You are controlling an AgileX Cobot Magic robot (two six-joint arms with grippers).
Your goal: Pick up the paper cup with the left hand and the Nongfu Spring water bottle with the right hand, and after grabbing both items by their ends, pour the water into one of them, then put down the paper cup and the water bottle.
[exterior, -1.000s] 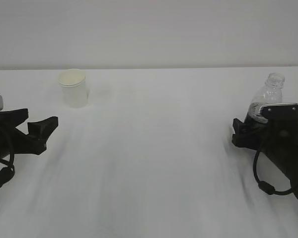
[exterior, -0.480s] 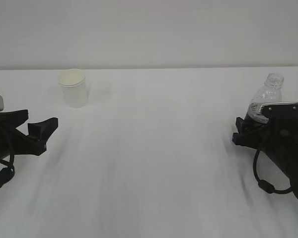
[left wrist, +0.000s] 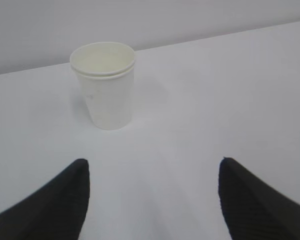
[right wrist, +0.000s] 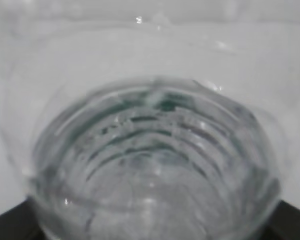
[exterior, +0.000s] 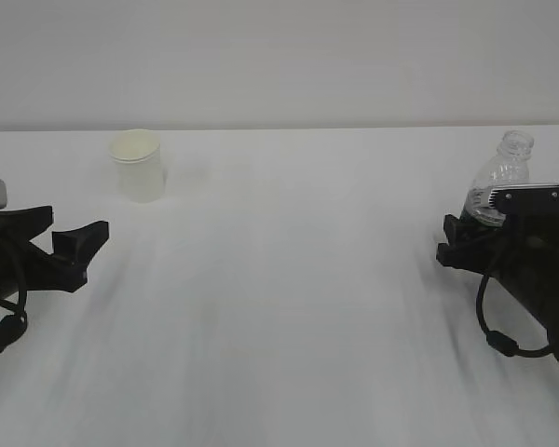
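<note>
The white paper cup (exterior: 137,165) stands upright at the far left of the table, empty inside in the left wrist view (left wrist: 104,85). My left gripper (exterior: 54,233) lies low in front of it, well short of it. It is open (left wrist: 152,200), with only bare table between its black fingers (left wrist: 65,200). At the right, the clear Nongfu Spring water bottle (exterior: 499,179) leans slightly right, its lower part hidden by my right gripper (exterior: 472,228). The bottle's ribbed body fills the right wrist view (right wrist: 150,160) and my right gripper (right wrist: 150,227) is shut on it. I cannot make out water.
The white table (exterior: 289,298) runs back to a pale wall (exterior: 279,56). Wide bare surface lies between the two arms. A black cable (exterior: 494,326) loops under the right arm.
The right gripper has shifted slightly right and up, and the bottle has risen slightly. The left gripper and the cup have not moved.
</note>
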